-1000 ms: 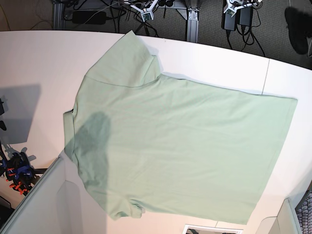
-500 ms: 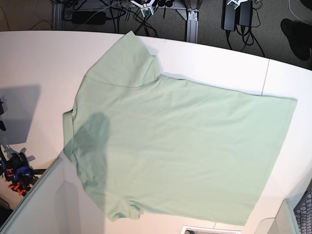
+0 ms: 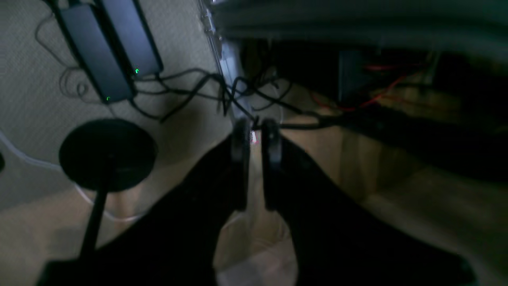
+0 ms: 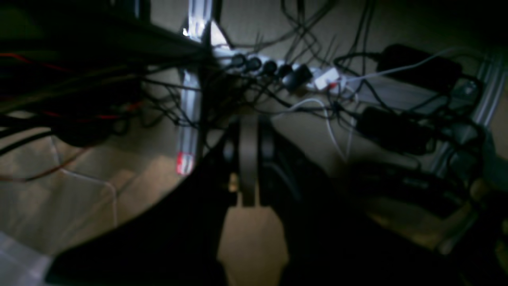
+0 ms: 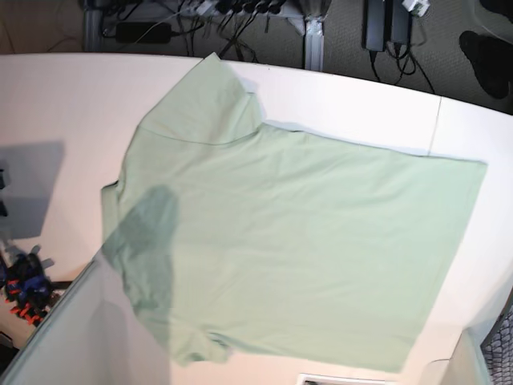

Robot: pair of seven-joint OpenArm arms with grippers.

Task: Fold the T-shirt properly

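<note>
In the base view, the T-shirt (image 5: 288, 233) lies spread flat across the white surface (image 5: 56, 96), back side up, one sleeve reaching the far edge, the hem toward the right edge. Only a small bit of one of my tools shows here, at the top edge.

In the left wrist view, my left tool (image 3: 256, 137) hangs over the floor, its jaws nearly together with only a thin gap, grasping nothing. Two power bricks (image 3: 111, 47) and cables (image 3: 206, 87) lie below.

In the right wrist view, my right tool (image 4: 249, 153) looks clenched and empty, above a power strip (image 4: 285, 71).
</note>
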